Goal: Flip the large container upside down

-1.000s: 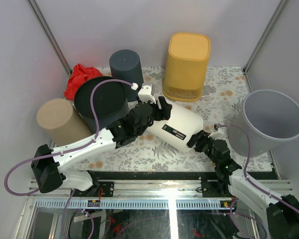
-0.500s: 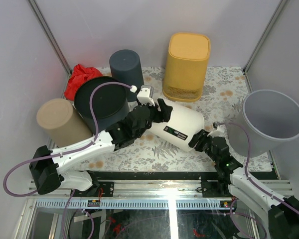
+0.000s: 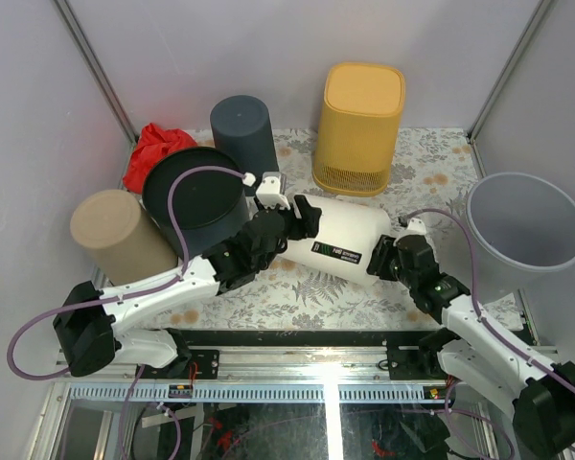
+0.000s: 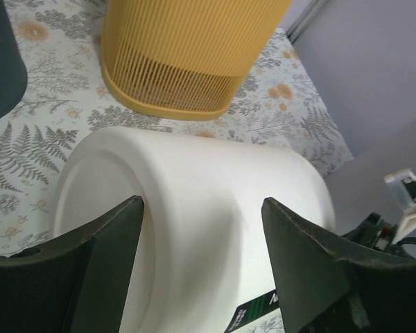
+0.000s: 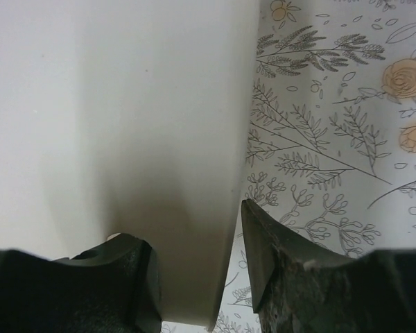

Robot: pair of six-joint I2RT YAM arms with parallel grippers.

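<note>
The large white plastic container (image 3: 340, 238) lies on its side on the floral counter (image 3: 431, 182), not yet inverted; the rest of the turn remains. My left gripper (image 4: 201, 202) is spread wide at its closed end; my right gripper (image 5: 194, 229) straddles the rim wall; I cannot tell whether it pinches.

- A lab robot cell is suggested: grey panels (image 3: 220, 48) framed by metal posts (image 3: 94, 65).
- An aluminium mounting rail (image 3: 297, 359) is seen at the floral-covered table (image 3: 431, 182) edge.
</note>
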